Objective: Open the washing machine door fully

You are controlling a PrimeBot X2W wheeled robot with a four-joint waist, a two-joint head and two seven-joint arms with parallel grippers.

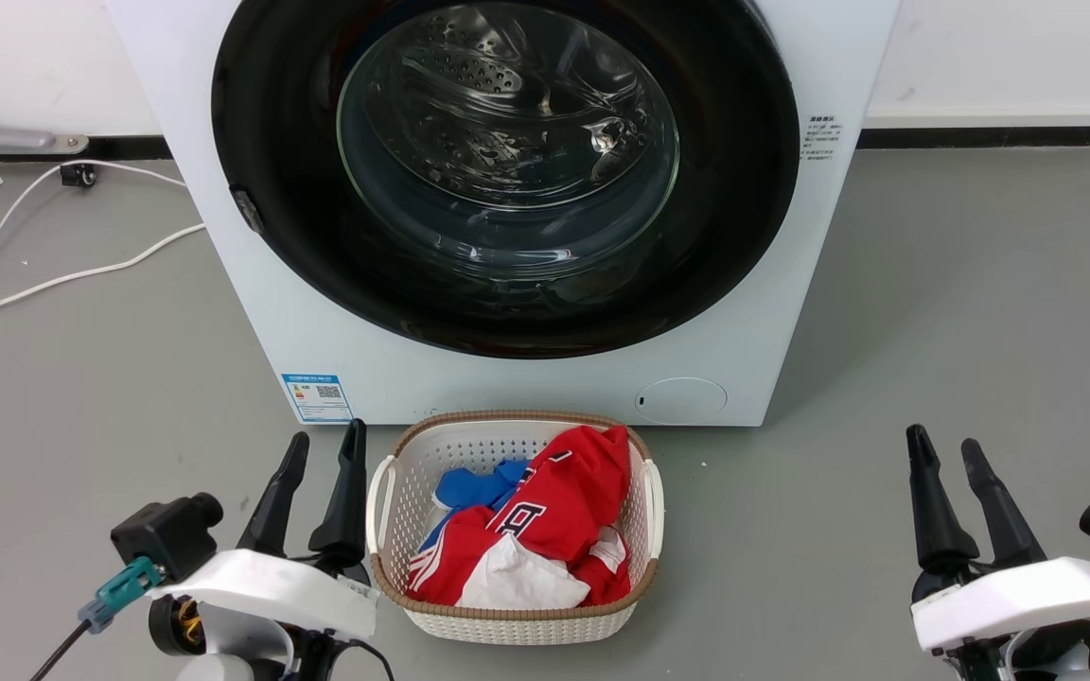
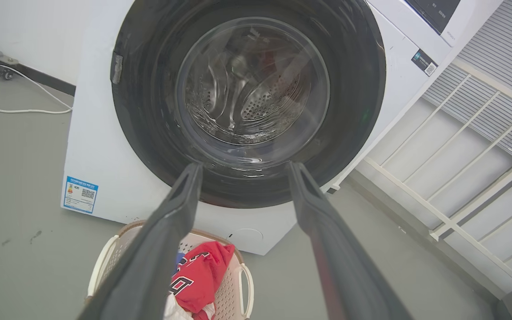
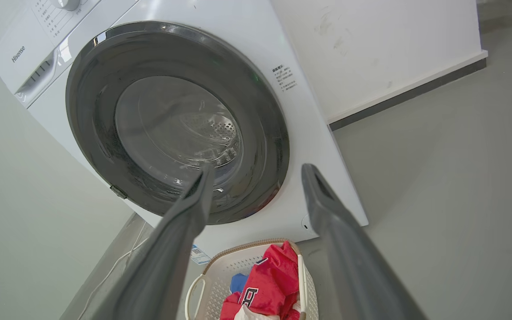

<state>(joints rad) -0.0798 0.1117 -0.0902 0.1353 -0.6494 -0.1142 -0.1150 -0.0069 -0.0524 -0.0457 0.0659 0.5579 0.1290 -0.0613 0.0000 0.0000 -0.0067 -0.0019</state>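
Shut and untouched: the washing machine door (image 1: 507, 170) lies flush against the front of the washing machine (image 1: 507, 388). Its glossy black ring is closed all round in the head view and in both wrist views, and the steel drum (image 1: 479, 57) is seen through the glass bowl.

The left tool (image 1: 327, 435) hovers well above the floor (image 1: 933, 284), fingers spread and grasping nothing, just beside a white laundry basket (image 1: 507, 414) heaped with a red garment (image 1: 554, 511). The right tool (image 1: 942, 440) hangs at the far side, likewise released and empty, well apart from the machine. Neither touches the door.

On this showing, no part of the task is done. Everything is left: the reach to the door, a hold on its edge, the release of the catch and the full swing outward. The hold would probably be at the small grey tab (image 1: 244, 210) on the rim toward the robot's left. The basket stands close before the machine, beneath the door, and whether the swing clears it cannot be told from here.
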